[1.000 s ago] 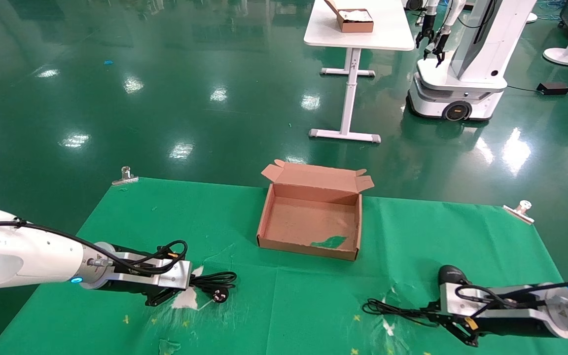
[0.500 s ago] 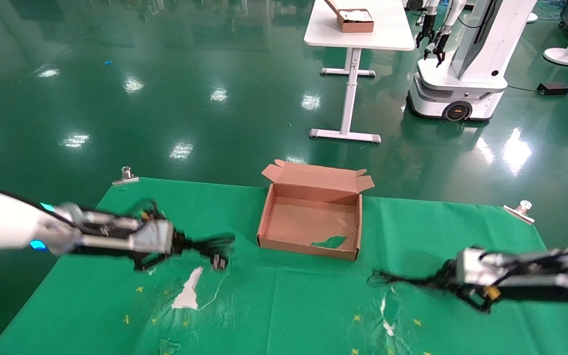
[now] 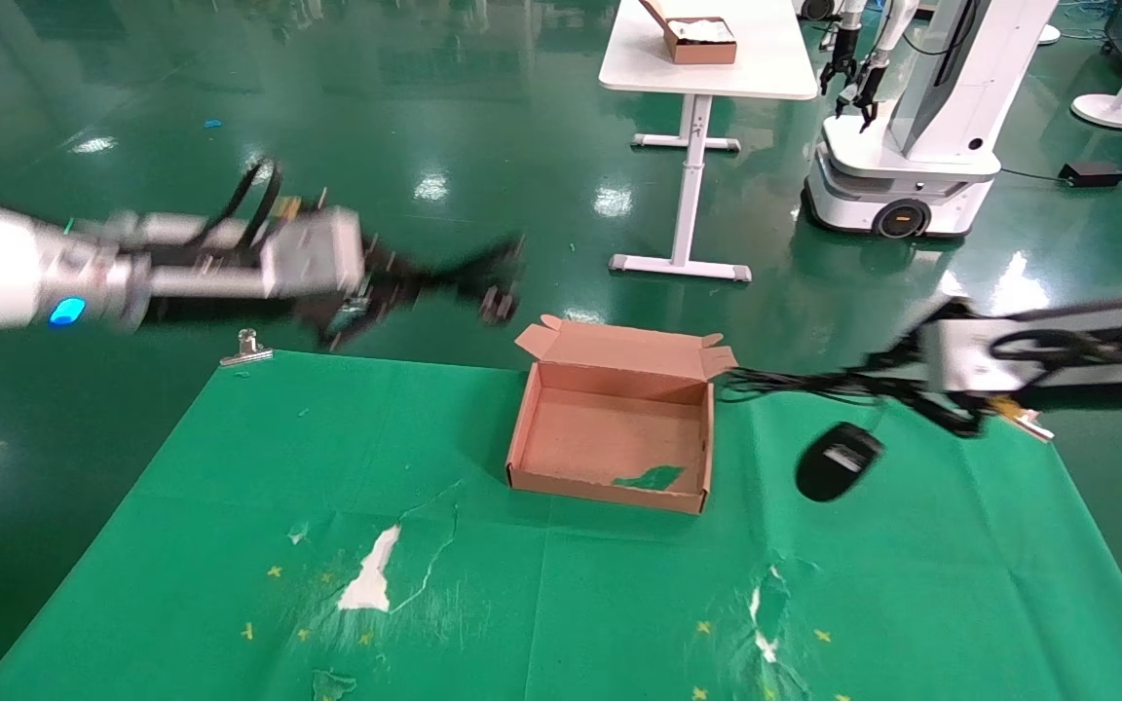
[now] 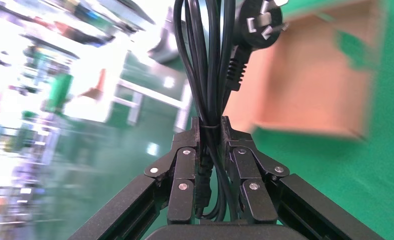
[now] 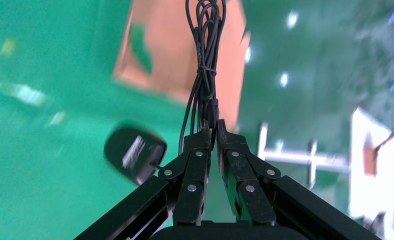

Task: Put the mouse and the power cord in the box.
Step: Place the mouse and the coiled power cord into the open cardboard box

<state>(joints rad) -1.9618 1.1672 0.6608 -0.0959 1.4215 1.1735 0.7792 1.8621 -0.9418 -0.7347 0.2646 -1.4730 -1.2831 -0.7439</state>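
A desk [image 3: 230, 545] draped in torn green cloth carries a shallow salmon-brown cardboard box [image 3: 522, 428] with its flapped lid folded back and a green patch on its inner floor; the box sits open and holds nothing.

To the box's left, raised above the desk's far edge, the robot's white left arm holds its black left pincer [image 3: 381, 282] clamped on the thick black coiled power cord [image 3: 464, 277], whose bundled loops and chunky pronged mains plug reach out toward the box's back left corner. The left wrist view shows the jaws pressed tight on the cord [image 4: 207, 75] with the plug at the bundle's far end and the box beyond it, the left pincer [image 4: 210, 132] gripping the loops on both sides.

To the box's right, the right arm holds the right pincer [image 3: 897, 375] closed on the thin black cable bundle, which stretches level toward the box's back right flap. The small black wired computer mouse [image 3: 838, 461] hangs below on its cable, clear of the cloth, just right of the box's right wall. In the right wrist view the right pincer [image 5: 212, 132] pinches the gathered cable, with the mouse [image 5: 135, 154] dangling beside it.

Silver clips [image 3: 247, 348] pin the cloth's far corners either side of the box.
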